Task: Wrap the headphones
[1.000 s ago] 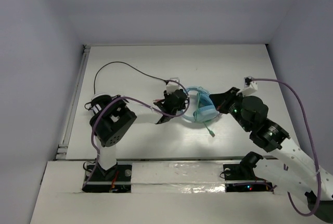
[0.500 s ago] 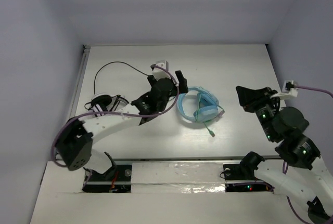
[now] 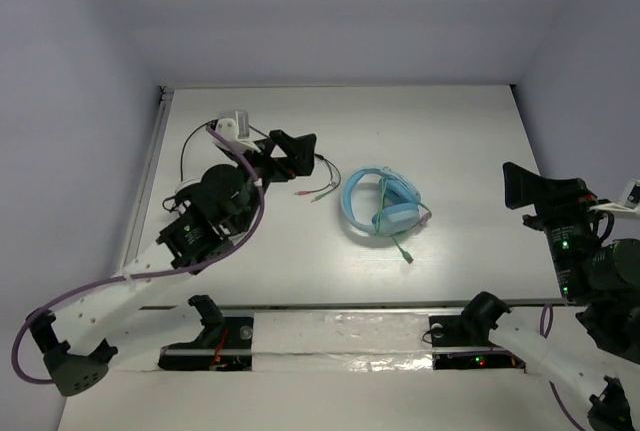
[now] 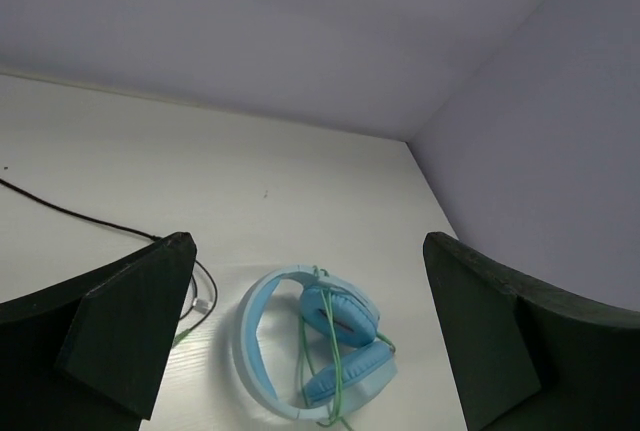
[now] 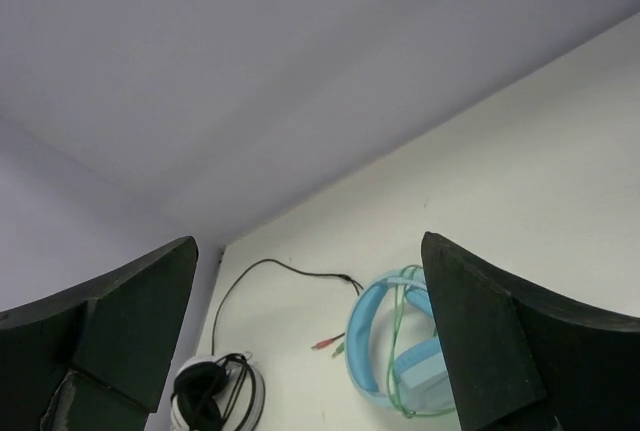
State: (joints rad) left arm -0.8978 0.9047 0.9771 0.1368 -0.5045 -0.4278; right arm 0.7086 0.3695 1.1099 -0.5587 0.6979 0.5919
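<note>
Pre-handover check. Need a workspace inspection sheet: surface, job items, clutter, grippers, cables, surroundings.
Surface: white table, taped seam along the near edge.
Job's things: light blue headphones lying mid-table; pale green cable looped over the cups, plug end trailing toward the near edge.
Clutter: black-and-white headphones at the table's left, partly behind the left arm.
Grippers: left gripper open, empty, left of the blue set; right gripper open, empty, far right.
Cables: black cable arcs across the far left.
Surroundings: plain pale walls; nothing else seen.
</note>
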